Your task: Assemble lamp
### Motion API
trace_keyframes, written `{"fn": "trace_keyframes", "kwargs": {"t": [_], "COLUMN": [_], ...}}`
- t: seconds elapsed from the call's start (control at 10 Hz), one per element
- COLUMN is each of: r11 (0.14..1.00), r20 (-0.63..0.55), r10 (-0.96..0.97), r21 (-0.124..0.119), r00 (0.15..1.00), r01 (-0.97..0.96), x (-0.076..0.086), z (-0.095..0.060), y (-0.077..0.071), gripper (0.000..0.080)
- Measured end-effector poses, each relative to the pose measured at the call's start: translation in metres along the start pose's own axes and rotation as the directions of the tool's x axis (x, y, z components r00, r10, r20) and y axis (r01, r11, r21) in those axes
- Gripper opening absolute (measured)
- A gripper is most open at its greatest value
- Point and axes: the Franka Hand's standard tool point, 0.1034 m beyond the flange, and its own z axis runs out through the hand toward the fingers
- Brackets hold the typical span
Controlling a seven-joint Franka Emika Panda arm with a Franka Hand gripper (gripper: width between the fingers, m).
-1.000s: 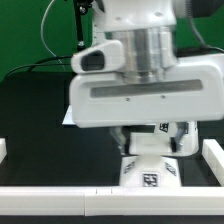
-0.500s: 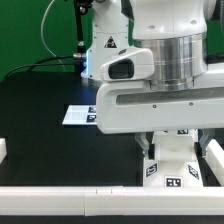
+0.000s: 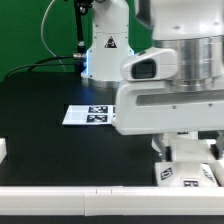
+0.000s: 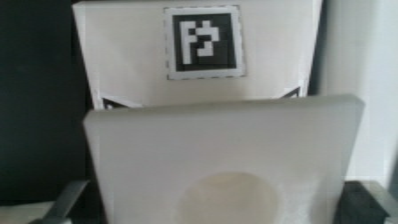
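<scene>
While the marker board (image 3: 85,115) lies left of centre, the gripper (image 3: 190,148) straddles the tagged lamp base (image 3: 186,177) at lower right, and it is clamped.

no words or numbers readable; only square black-and-white tags (image 4: 201,40) on the white lamp part (image 3: 186,174) and the marker board (image 3: 74,116).

Bright even light; wrist view soft, blurred; exterior view sharper
</scene>
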Motion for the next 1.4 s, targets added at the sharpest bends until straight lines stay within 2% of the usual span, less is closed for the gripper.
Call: {"fn": "trace_keyframes", "kwargs": {"t": [0.2,0.6,0.7,1.0,1.1,1.2,1.4], "r11": [1.000,1.000,1.000,1.000,1.000,1.000,1.000], "r20": [-0.007,-0.007,-0.007,-0.008,-0.008,-0.020,-0.012], "r10": [-0.022,-0.023,-0.023,-0.023,-0.025,-0.027,-0.025], "r21": [-0.018,-0.020,-0.021,-0.019,-0.013,-0.009,-0.006], "r00": [1.000,1.000,1.000,1.000,1.000,0.999,1.000], "r01": [0.022,0.023,0.023,0.023,0.025,0.027,0.025], "x": [0.001,0.001,0.001,0.002,0.002,-0.006,-0.020], "z": [-0.001,-0.001,-0.001,-0.004,-0.023,-0.046,-0.078], "y": [-0.002,-0.002,-0.002,-0.002,-0.004,-0.003,-0.001], "gripper": [0.0531,0.0533,0.0677,0.0693,0.0698,0.0699,0.0699]}}
